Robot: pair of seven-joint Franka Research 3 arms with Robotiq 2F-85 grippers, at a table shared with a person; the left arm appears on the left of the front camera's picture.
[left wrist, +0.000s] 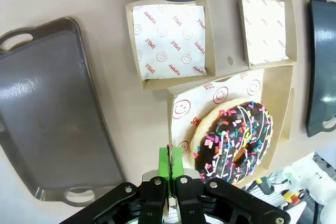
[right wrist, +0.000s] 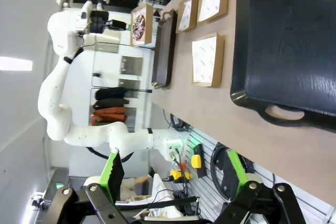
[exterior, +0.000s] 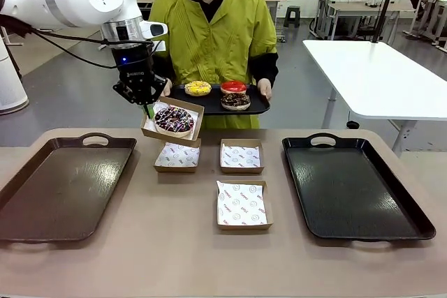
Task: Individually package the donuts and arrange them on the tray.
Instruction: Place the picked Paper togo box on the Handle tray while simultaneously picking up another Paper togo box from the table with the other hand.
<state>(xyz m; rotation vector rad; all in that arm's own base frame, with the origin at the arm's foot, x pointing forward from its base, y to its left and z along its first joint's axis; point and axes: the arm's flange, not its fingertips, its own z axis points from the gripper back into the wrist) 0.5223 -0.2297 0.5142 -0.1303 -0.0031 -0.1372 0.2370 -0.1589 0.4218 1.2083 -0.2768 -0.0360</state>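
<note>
- Sprinkled donut (exterior: 174, 119) lies in a box (exterior: 170, 137) lifted off the surface, just right of the brown tray (exterior: 63, 186), near its far end.
- Left pincer (exterior: 148, 108) is clamped on the box edge facing the tray; box tilted.
- Donut is round, so no long axis; the tray's runs near-to-far.
- Right pincer (right wrist: 174, 174) has jaws apart, well away from the tray.

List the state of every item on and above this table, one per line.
Left gripper: fingers shut on the edge of the brown cardboard box, held aloft.
Chocolate sprinkled ring donut: inside that lifted box.
Right gripper: fingers open, holding nothing.
Three paper-lined cardboard boxes: flat on the table, empty.
Brown rectangular tray, black rectangular tray: empty.
Yellow, red and dark chocolate donuts: unboxed on the person's black tray.
</note>
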